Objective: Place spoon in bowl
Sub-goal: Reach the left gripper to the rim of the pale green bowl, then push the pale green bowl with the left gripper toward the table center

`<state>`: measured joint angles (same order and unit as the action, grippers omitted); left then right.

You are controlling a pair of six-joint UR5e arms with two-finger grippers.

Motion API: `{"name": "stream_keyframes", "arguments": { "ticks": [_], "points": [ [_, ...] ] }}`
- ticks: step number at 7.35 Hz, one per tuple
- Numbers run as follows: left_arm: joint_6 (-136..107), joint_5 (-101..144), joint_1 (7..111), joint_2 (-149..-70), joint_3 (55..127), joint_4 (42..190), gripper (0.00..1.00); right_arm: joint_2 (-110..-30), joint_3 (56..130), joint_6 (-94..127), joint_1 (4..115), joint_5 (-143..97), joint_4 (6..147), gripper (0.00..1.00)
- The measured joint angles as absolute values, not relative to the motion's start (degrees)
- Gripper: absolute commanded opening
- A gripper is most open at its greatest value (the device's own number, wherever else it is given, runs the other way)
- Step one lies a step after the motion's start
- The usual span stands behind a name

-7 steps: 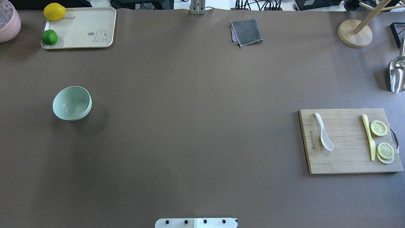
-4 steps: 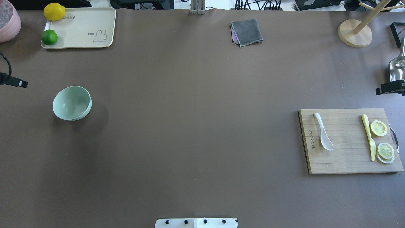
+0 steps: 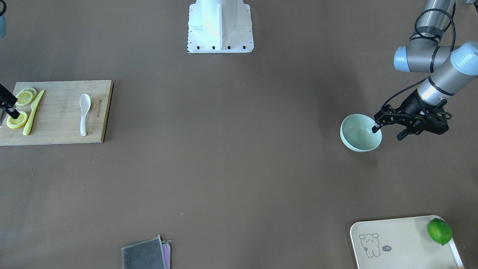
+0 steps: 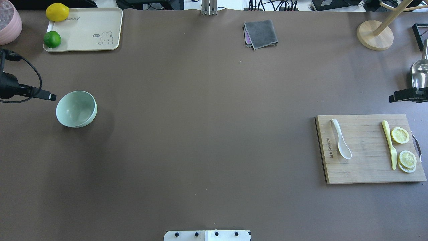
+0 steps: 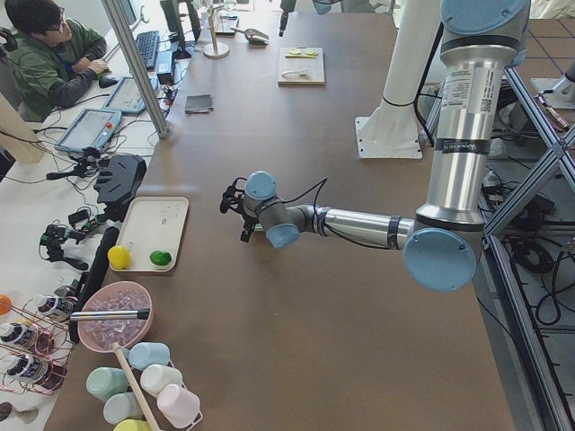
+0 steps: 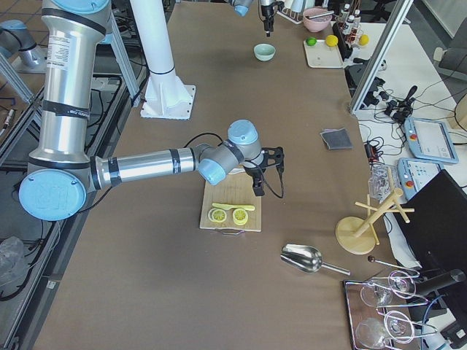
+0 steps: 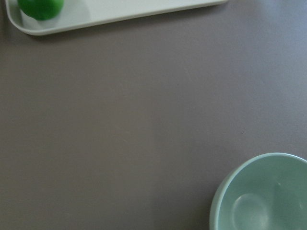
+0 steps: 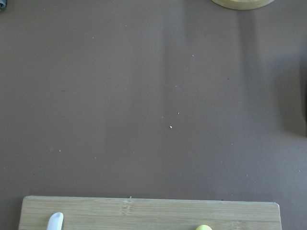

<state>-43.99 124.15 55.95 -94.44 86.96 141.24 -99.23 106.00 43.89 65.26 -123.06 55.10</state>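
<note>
Brown table (image 4: 200, 134) — spoon (image 4: 341, 139) on cutting board (image 4: 364, 167), bowl (image 4: 76, 109) well apart.

Bowl (image 4: 76, 109) pale mint green, plain. Spoon (image 4: 341, 139) white. Board (image 4: 364, 167) light wood, straight grain stripes, dark lettering. Knife (image 4: 389, 144) yellow, at spoon's 3 o'clock. Tray (image 4: 83, 30) cream, dark line-drawn animal. Lime (image 4: 52, 39) green. Table (image 4: 207, 134) brown.

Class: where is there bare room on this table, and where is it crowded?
Widest bare patch: the table's middle, between the bowl and the cutting board. Also free: the strip between spoon and knife. Crowded: the board's end with knife and lemon slices, and the bowl's side by the left gripper.
</note>
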Motion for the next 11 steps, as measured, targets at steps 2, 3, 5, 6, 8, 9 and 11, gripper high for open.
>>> {"name": "stream_keyframes", "arguments": {
  "ticks": [2, 3, 5, 6, 8, 9, 11],
  "points": [
    [-44.7, 122.8, 53.7, -94.5, 86.2, 141.8, 0.0, -99.7, 106.0, 43.9, 65.2, -123.1, 54.3, 1.0],
    [-44.7, 122.5, 53.4, -94.6, 85.8, 141.9, 0.0, -99.9, 106.0, 43.8, 65.2, -123.1, 54.2, 1.0],
    [-45.2, 121.7, 53.2, -95.2, 86.3, 141.7, 0.0, -100.1, 106.0, 43.7, 65.2, -123.1, 54.1, 1.0],
    [-46.7, 121.7, 53.2, -96.7, 86.8, 141.3, 0.0, -100.1, 106.0, 43.6, 65.2, -123.1, 54.1, 1.0],
    [-52.8, 121.7, 52.3, -102.3, 87.6, 139.3, 0.0, -100.1, 106.0, 43.6, 65.2, -123.1, 54.1, 1.0],
    [-56.3, 120.9, 50.4, -105.6, 88.2, 137.1, 0.0, -100.1, 106.0, 43.6, 65.2, -123.1, 54.1, 1.0],
    [-62.1, 115.7, 44.4, -113.4, 90.6, 126.9, 0.0, -100.1, 106.0, 43.6, 65.2, -123.1, 54.1, 1.0]
  ]
}}
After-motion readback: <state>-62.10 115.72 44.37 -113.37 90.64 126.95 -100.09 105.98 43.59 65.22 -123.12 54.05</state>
